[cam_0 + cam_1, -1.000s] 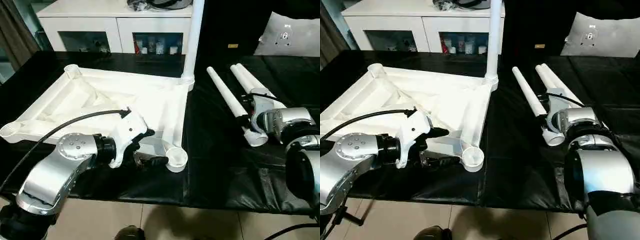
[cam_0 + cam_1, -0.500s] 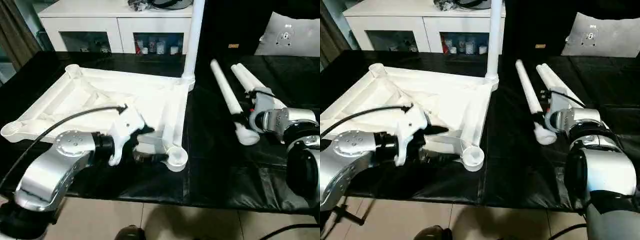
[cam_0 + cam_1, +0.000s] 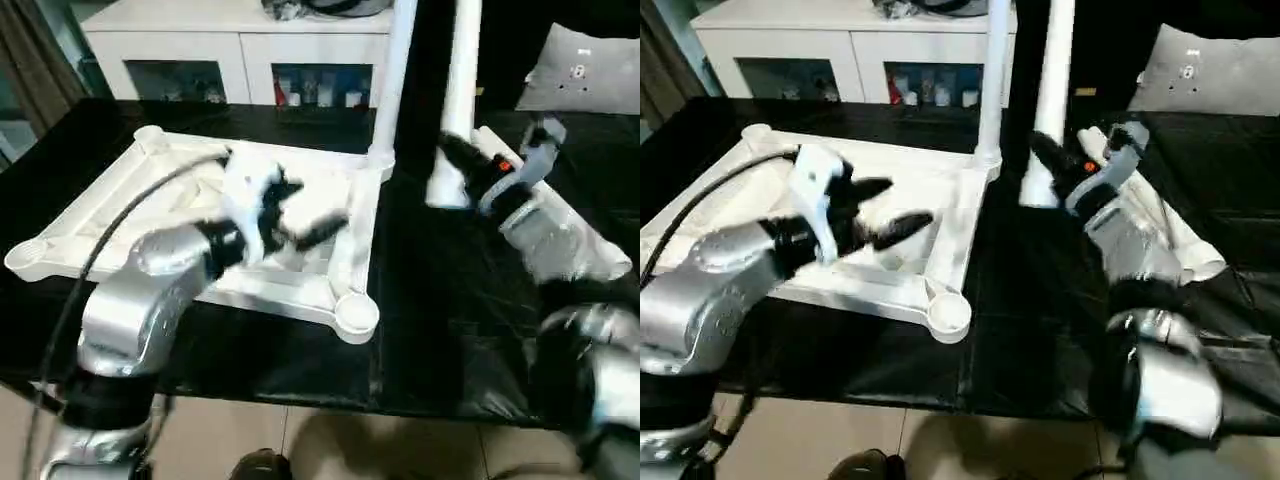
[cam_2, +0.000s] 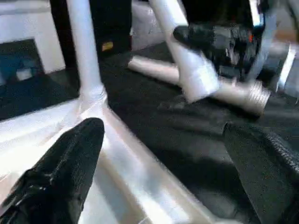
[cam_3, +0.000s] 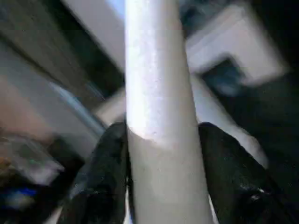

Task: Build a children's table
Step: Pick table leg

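Right claw (image 3: pixel 1058 172) grips a leg (image 3: pixel 1051 95) upright; left claw (image 3: pixel 885 208) gapes empty over the top (image 3: pixel 940 262). Keep it vertical, centred on a socket (image 3: pixel 949 317) before twisting.

The upturned top (image 3: pixel 250 190) fills the left half of the bench (image 3: pixel 430 330), its near corner socket (image 3: pixel 357 313) open and unblocked. One leg (image 3: pixel 393 70) stands upright in the far right socket. The left gripper (image 3: pixel 300 215), jaws wide, hangs over the top's ribs. Just right of the standing leg, the right gripper (image 3: pixel 462 165) holds a second leg (image 3: pixel 460 90) upright. Two spare legs (image 3: pixel 560 225) lie behind it. Bare mat lies between top and right arm
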You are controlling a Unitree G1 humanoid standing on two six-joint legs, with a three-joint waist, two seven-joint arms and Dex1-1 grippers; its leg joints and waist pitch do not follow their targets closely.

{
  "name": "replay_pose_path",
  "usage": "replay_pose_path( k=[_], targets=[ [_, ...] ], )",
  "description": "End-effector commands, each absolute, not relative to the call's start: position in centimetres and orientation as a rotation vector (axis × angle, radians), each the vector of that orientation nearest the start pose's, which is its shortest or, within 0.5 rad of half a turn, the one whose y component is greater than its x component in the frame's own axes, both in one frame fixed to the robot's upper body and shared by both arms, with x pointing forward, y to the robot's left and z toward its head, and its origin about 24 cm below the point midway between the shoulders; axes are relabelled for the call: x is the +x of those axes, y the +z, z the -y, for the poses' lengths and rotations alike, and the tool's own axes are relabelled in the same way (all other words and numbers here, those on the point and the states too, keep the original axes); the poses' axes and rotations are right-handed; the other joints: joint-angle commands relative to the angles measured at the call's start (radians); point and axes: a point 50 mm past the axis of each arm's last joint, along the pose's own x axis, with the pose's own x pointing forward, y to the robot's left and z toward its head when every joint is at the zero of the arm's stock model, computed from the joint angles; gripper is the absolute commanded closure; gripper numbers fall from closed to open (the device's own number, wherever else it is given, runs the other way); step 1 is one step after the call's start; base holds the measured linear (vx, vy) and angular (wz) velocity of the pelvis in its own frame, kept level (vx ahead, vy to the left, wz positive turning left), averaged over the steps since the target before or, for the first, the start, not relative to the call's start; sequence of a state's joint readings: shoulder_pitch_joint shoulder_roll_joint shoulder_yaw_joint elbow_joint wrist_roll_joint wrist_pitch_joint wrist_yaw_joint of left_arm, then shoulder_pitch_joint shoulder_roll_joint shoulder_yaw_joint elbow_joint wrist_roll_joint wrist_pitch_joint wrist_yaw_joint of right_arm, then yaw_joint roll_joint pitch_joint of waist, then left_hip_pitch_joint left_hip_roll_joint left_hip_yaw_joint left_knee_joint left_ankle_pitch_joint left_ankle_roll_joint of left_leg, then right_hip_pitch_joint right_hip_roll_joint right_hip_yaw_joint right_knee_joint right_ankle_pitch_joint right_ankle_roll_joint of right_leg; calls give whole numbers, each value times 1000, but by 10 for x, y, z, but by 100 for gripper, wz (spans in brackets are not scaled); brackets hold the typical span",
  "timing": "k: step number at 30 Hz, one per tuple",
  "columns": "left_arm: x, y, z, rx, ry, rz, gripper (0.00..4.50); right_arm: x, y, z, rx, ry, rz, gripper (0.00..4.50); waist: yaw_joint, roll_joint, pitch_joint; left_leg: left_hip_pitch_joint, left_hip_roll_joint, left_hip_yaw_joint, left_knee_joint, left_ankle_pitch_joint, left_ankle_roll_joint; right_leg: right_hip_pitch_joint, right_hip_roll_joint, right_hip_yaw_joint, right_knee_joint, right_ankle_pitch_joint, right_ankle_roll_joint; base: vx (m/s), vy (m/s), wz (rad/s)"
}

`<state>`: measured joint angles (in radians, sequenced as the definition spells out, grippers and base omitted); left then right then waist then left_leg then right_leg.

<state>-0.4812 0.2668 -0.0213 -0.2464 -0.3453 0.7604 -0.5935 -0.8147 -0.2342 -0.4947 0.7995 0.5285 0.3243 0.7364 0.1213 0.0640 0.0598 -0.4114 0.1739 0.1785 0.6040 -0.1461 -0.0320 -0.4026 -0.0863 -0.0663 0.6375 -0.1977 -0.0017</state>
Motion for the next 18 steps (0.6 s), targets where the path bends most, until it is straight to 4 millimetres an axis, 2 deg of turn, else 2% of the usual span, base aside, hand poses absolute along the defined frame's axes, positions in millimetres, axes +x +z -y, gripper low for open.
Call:
replay_pose_path(
  k=[1,5,6,7,8,9,10,11,12,14,15,18],
  targets=[
    [299,164,-118,-7,-825,-67,0,377,143,206,702,562,157,262,4,-16,-84,27,44,-16,-58,-214,61,43,-53,31,-76,-141,-251,0,0,0],
    [299,164,-118,-7,-825,-67,0,377,143,206,702,562,157,262,6,-15,-80,32,43,-17,-62,-262,29,41,-59,34,-87,-249,-220,0,0,0],
    [302,169,-115,-70,-824,-44,0,369,142,201,758,647,195,262,5,-15,-78,31,43,-18,-64,-268,23,39,-59,34,-89,-262,-214,0,0,0],
    [304,175,-112,-134,-838,-22,0,362,140,196,777,718,190,262,8,-29,-78,29,42,-15,-64,-259,32,45,-59,36,-92,-250,-204,0,0,0],
    [308,185,-107,-243,-865,14,0,349,137,186,810,844,182,263,12,-23,-74,29,34,-10,-60,-243,44,45,-52,39,-93,-236,-194,0,0,0],
    [314,204,-95,-453,-932,72,0,321,132,164,870,1095,140,263,28,-18,-79,32,44,-13,-60,-220,59,47,-54,39,-91,-191,-202,0,0,0],
    [315,208,-93,-490,-947,80,0,315,131,159,880,1143,127,263,42,-20,-87,28,53,-21,-60,-204,69,51,-56,34,-81,-138,-218,0,0,0],
    [315,209,-92,-500,-952,82,0,314,131,158,883,1157,123,263,38,-26,-85,16,48,-24,-64,-193,71,56,-57,30,-78,-129,-220,0,0,0],
    [316,210,-89,-512,-958,80,0,310,130,155,879,1184,109,264,41,-24,-87,22,49,-24,-64,-207,61,48,-61,29,-82,-157,-218,0,0,0],
    [317,211,-87,-518,-962,75,0,306,128,152,868,1195,96,264,38,-26,-79,23,46,-20,-65,-234,46,42,-64,34,-93,-226,-206,0,0,0],
    [318,211,-85,-516,-960,68,0,304,126,149,856,1196,88,264,38,-22,-77,26,45,-21,-67,-261,33,40,-66,37,-100,-290,-178,0,0,0],
    [318,210,-88,-539,-946,72,0,298,126,146,832,1194,75,264,38,-17,-77,31,48,-28,-77,-299,-2,39,-66,36,-109,-361,-126,0,0,0]
  ],
)
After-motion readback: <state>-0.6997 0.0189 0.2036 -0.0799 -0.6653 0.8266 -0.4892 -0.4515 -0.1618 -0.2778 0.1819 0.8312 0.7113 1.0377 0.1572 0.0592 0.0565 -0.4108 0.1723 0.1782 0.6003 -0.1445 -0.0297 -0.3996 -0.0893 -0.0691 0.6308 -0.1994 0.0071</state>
